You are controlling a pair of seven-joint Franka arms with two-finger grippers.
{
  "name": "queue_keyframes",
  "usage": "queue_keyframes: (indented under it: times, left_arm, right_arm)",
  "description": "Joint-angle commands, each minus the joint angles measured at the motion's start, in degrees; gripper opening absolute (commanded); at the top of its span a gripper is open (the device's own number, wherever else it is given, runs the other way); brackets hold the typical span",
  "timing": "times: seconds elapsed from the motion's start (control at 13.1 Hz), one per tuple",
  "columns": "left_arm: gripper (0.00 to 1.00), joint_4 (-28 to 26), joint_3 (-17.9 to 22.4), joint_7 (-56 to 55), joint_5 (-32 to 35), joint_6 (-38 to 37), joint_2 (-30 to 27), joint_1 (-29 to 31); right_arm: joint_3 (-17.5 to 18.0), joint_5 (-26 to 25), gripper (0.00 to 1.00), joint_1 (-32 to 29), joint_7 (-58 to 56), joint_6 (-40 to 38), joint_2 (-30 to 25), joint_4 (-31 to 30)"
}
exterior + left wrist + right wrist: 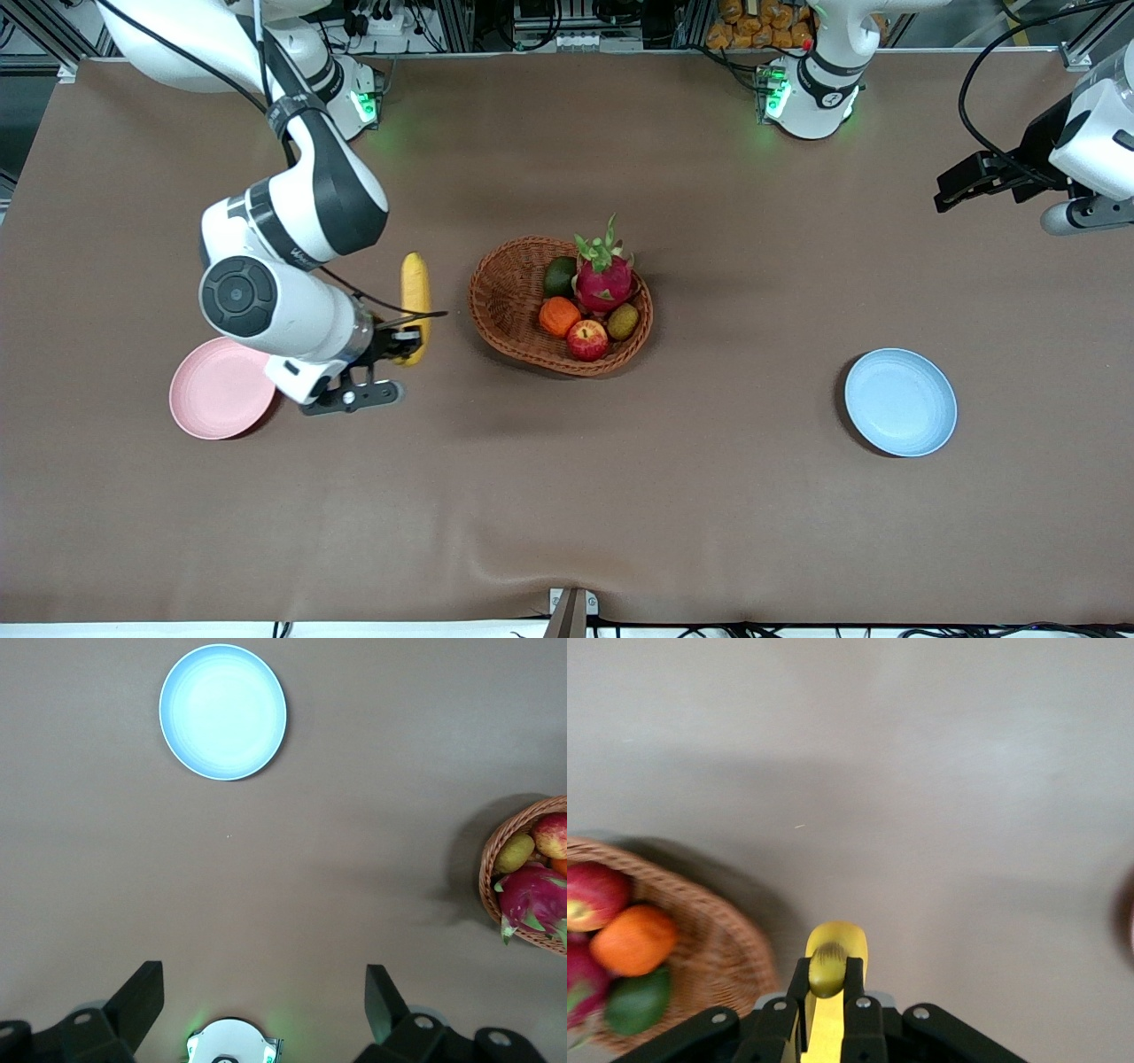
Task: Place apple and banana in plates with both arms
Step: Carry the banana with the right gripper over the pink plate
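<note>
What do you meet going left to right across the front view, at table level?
Round pale pink plate → right gripper gripping the long yellow banana → brown woven wicker basket holding the small red apple → round pale blue plate.

Bright even overhead light, soft shadows, blurred right wrist view
</note>
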Motion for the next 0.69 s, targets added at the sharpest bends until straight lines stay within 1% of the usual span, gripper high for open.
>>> queue_keyframes:
  times: [0.0, 0.15, 0.31, 0.54, 0.61]
  left_arm:
    - [1.0, -0.24, -0.1, 1.24, -0.93, -0.01, -0.11, 0.46]
    - [1.0, -0.32, -0.01, 1.24, -0.93, -0.01, -0.11, 0.46]
    - [1.0, -0.32, -0.1, 1.24, -0.93, -0.01, -0.11, 0.46]
    - [1.0, -0.33, -0.01, 1.24, -0.93, -0.01, -0.11, 0.46]
    - [1.0, -0.41, -0.01, 1.24, -0.93, 0.07, -0.11, 0.55]
  right_arm:
    - [-0.25, -5.33, 0.0, -0.84, -1.78, -1.06, -0.99, 0.37]
    - [-1.92, -8.76, 0.0, -0.93, -4.66, -1.32, -0.99, 0.37]
    - [-3.33, -11.13, 0.0, -1.11, -6.79, -3.51, -0.99, 0.37]
    - [-3.34, -20.0, 0.0, -1.63, -6.88, -5.28, -0.82, 0.37]
    - [-3.25, -23.68, 0.0, -1.55, -6.36, -5.8, -0.64, -0.24]
